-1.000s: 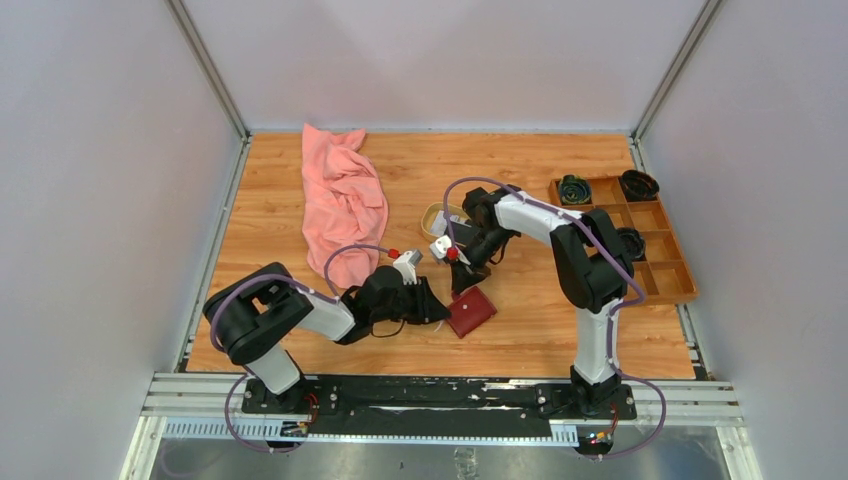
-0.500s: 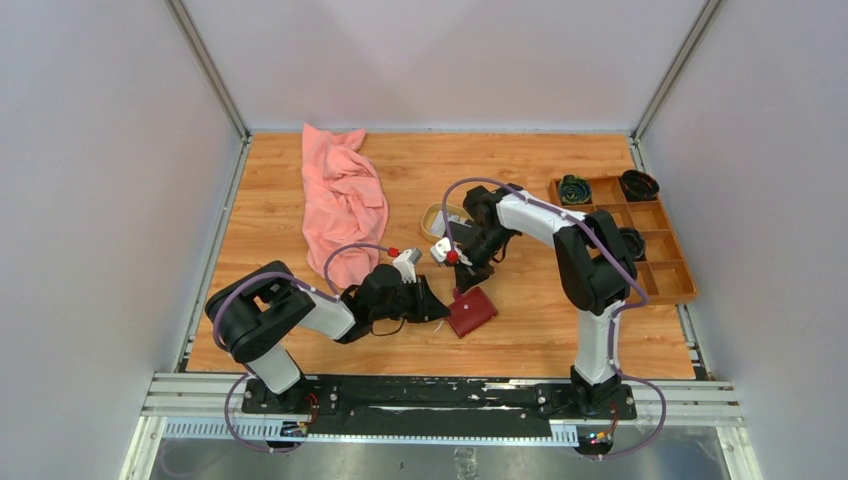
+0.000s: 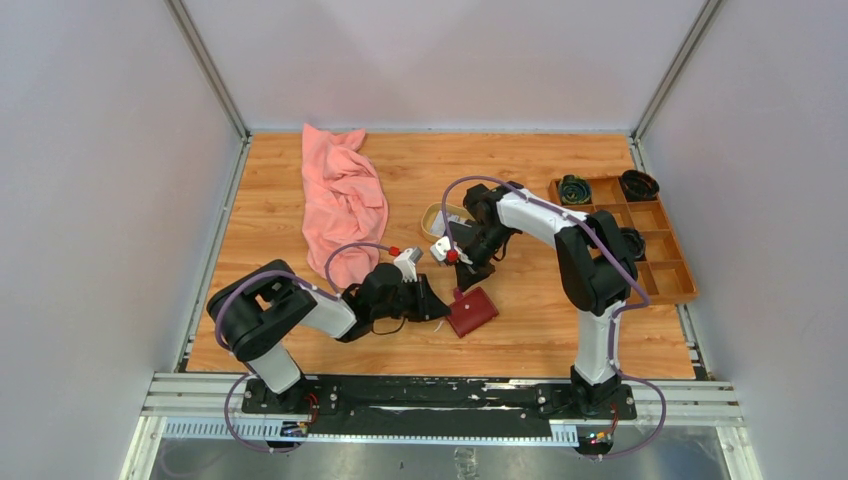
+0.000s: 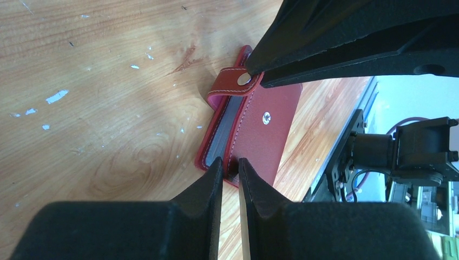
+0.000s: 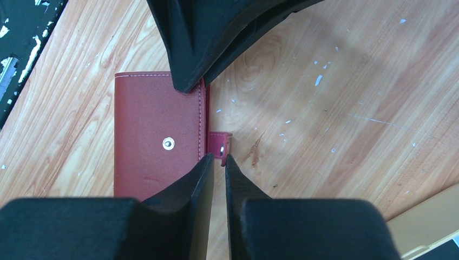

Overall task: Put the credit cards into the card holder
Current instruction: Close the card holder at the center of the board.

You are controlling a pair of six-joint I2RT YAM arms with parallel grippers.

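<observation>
The card holder [image 3: 472, 311] lies flat on the table [image 3: 560, 330] between the two arms, near the front edge. It is a small rectangular wallet of dark red, finely grained leather-like material with pale stitching along its borders. A round metal stud [image 5: 169, 143] sits in the middle of its smooth front cover. Along the open side, thin grey layers show under the cover, and a narrow pink lining is visible beneath the strap [image 4: 234, 82]. The strap is a short rounded tab with its own pale snap, and it curls up off the cover. The right gripper [image 5: 217, 158], with matte black wedge-shaped fingers, has its jaws drawn almost together on the end of this tab. The left gripper [image 4: 230, 165] meets the wallet from the opposite end, its jaws pinched onto the edge of the front cover with only a slit between them. The tabletop is varnished orange-brown wood grain flecked with small white chips and scratches. Farther back lie a crumpled, soft pink cloth [image 3: 342, 200] and an oval tan dish [image 3: 437, 215]. A brown wooden compartment tray [image 3: 668, 285] stands at the right, holding a few dark round objects.
</observation>
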